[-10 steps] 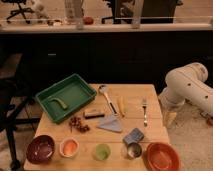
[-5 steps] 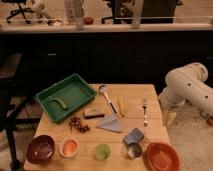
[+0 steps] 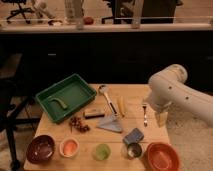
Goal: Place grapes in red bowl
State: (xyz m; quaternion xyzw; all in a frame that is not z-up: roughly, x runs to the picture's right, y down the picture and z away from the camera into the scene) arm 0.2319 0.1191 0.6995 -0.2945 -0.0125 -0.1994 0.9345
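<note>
The grapes [image 3: 79, 125], a small dark reddish bunch, lie on the wooden table [image 3: 150, 134] just in front of the green tray. The red bowl [image 3: 161, 156], wide and orange-red, stands empty at the table's front right corner. My white arm reaches in from the right. Its gripper [image 3: 161, 119] hangs open over the table's right edge, above and behind the red bowl and far to the right of the grapes. Nothing is held in it.
A green tray [image 3: 75, 92] with a green pepper sits at the back left. Along the front stand a maroon bowl [image 3: 41, 148], a small pale bowl [image 3: 69, 147], a green cup [image 3: 102, 151] and a metal cup [image 3: 132, 150]. A spatula [image 3: 111, 122], blue sponge [image 3: 133, 135] and fork [image 3: 145, 114] lie mid-table.
</note>
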